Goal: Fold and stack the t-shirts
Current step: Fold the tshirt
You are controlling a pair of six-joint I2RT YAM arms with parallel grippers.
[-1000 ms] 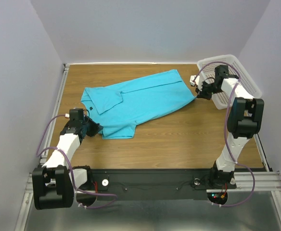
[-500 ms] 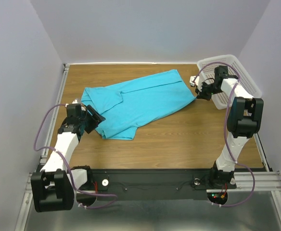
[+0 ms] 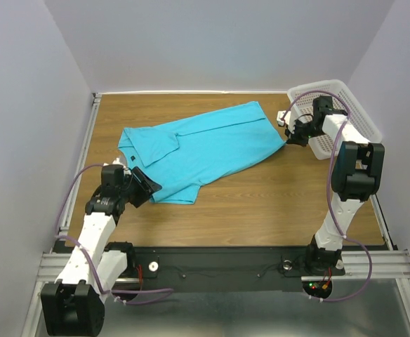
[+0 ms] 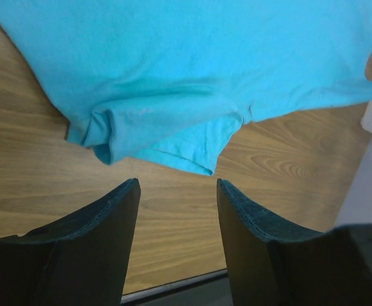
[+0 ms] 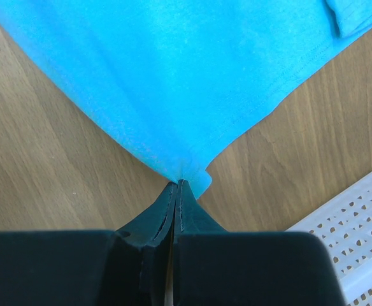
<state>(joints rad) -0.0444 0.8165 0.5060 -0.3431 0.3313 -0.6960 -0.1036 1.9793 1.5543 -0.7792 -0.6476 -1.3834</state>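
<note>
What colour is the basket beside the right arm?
The basket is white and perforated; best seen in the top view.

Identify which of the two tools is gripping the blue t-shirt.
The right tool, shut on the t-shirt's corner near the white basket; the left tool stands open, holding nothing.

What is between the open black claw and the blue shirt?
Only a strip of bare wooden table lies between the left gripper and the near hem of the t-shirt. The left wrist view shows it.

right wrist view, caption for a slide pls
Right gripper shut on a corner of the t-shirt, above the table, basket at lower right.
</note>
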